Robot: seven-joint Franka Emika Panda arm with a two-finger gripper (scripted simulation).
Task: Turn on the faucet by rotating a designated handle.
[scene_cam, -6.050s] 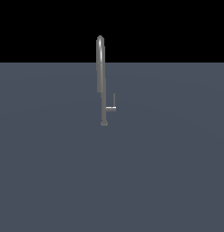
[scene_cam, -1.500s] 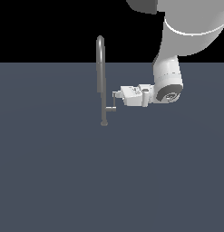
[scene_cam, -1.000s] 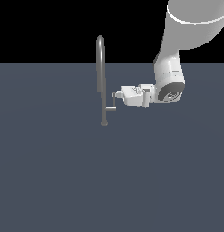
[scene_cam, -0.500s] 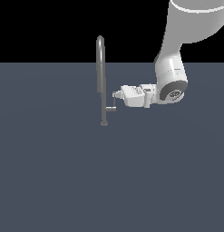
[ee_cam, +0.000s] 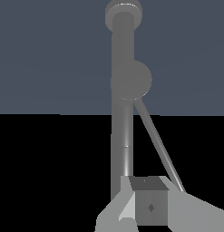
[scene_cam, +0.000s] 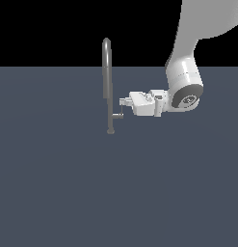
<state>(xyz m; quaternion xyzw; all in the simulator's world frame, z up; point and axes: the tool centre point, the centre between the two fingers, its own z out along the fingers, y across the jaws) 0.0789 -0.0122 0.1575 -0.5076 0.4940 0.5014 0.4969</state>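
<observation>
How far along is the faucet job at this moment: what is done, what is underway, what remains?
Done: the arm has brought its pincer up to the faucet from the exterior view's right. In hand: the fingertips sit at the top of the handle, whose slim rod runs to the outer side of the right finger in the wrist view; whether they touch it is unclear. Left: rotating the handle; how far it has turned cannot be judged.

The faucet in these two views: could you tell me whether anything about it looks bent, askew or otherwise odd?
Nothing stands out. The faucet stands upright on its small base, its arch intact. The handle juts from the lower stem toward the exterior view's right, and the claw sits level beside it, at the rod's tip. Whether they touch cannot be told.
</observation>
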